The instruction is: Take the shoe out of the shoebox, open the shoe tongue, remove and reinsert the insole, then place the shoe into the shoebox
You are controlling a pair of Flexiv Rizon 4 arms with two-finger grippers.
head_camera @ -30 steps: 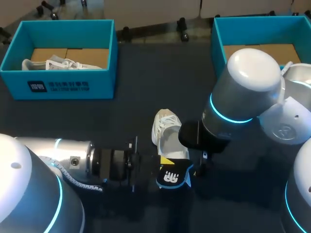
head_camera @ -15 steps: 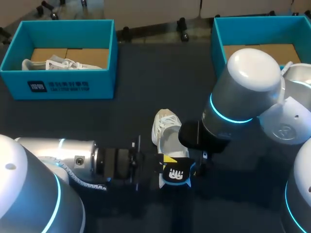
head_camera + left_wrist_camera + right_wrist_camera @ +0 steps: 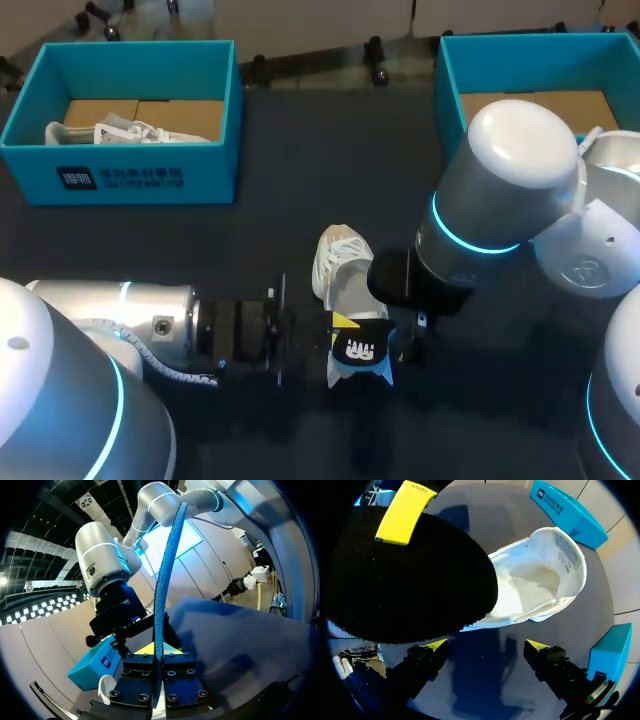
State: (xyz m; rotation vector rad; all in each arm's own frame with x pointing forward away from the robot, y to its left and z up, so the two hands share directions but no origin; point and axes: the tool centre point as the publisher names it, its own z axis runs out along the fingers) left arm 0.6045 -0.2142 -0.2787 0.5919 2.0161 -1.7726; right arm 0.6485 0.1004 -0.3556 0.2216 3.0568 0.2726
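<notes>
A: Left claw [image 3: 157, 652] status?
B: Pinched nearly shut on the black foam insole [image 3: 360, 358], blue underside, white logo up. Wrist view shows the insole edge-on [image 3: 162, 605] between the fingers, standing out ahead of them.

A: Where's that against the white lace-up shoe [image 3: 340, 275]?
B: Insole sits at the shoe's near end, overlapping its rim from above. Shoe lies on the dark worktop [image 3: 300, 200], outside both boxes; the teal cardboard shoebox [image 3: 130, 170] is well beyond the shoe's far end.

A: Change over the last second?
B: Small. Left arm edged forward and the insole crept closer over the shoe, rotating slightly. Right arm did not move.

A: Right claw [image 3: 487, 647]?
B: Spread wide, gripping nothing, hanging above the worktop just short of the shoe [image 3: 535, 580], whose mouth gapes toward it.

A: Meaning?
B: My read: insole is out, reinsertion under way. Next the toe end wants feeding into the opening; boxing not yet done.
</notes>
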